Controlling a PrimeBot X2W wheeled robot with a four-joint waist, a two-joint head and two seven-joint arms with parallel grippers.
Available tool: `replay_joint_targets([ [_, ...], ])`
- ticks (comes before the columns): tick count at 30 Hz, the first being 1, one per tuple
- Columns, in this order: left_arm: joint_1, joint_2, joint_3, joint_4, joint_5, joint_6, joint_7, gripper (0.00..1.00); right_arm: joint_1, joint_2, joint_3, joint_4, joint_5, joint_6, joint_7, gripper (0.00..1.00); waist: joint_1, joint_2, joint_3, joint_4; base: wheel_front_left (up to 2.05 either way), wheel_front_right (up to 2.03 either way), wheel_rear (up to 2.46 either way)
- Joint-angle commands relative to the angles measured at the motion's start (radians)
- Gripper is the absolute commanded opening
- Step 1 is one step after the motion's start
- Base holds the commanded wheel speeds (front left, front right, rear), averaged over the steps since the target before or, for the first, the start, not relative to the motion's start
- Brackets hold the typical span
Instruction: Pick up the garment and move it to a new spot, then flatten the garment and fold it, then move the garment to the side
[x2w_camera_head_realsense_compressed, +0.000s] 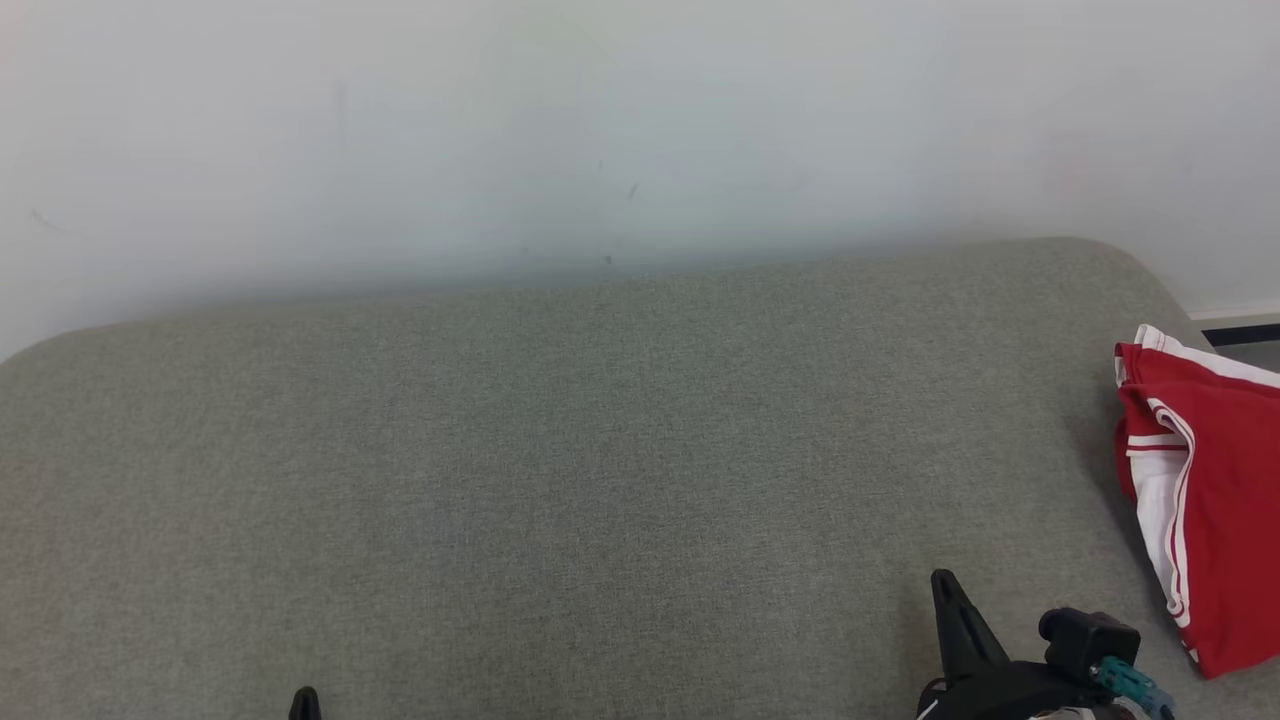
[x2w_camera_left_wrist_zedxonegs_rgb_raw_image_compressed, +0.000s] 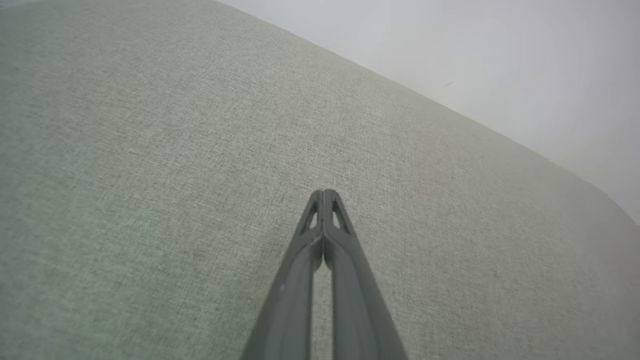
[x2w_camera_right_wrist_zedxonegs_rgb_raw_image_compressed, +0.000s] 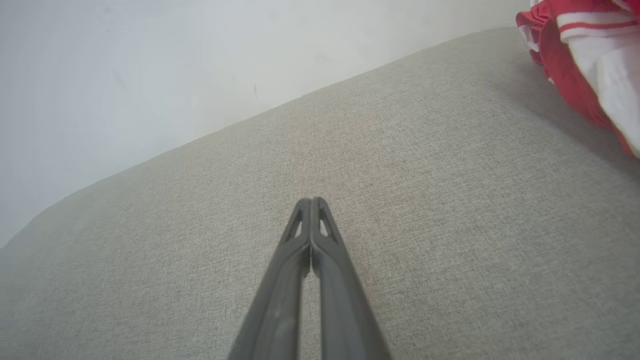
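Left gripper and right gripper pinched closed, empty, over grey cushion; red-white garment at three o'clock edge, wall at twelve.

Garment lies on cushion, along its right edge. Wall sits behind far edge. Right gripper at near edge, left of garment, apart. Left gripper at near edge, left of centre.

Bare room: fabric couch, white wall
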Motion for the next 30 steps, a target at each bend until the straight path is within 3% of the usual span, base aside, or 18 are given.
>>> replay_joint_targets([
  [1,-0.028,0.003,0.006,-0.02,-0.039,-0.008,0.007,0.0,-0.012,0.0,-0.005,-0.024,0.044,0.0,0.009,0.0,0.0,0.0,0.0,0.001,0.0,0.0,0.0],
  [30,-0.082,0.004,0.029,-0.068,-0.467,-0.032,0.118,0.0,-0.002,0.0,-0.047,-0.12,0.523,-0.001,0.116,0.0,0.0,0.0,0.009,0.016,0.0,0.0,0.0],
])
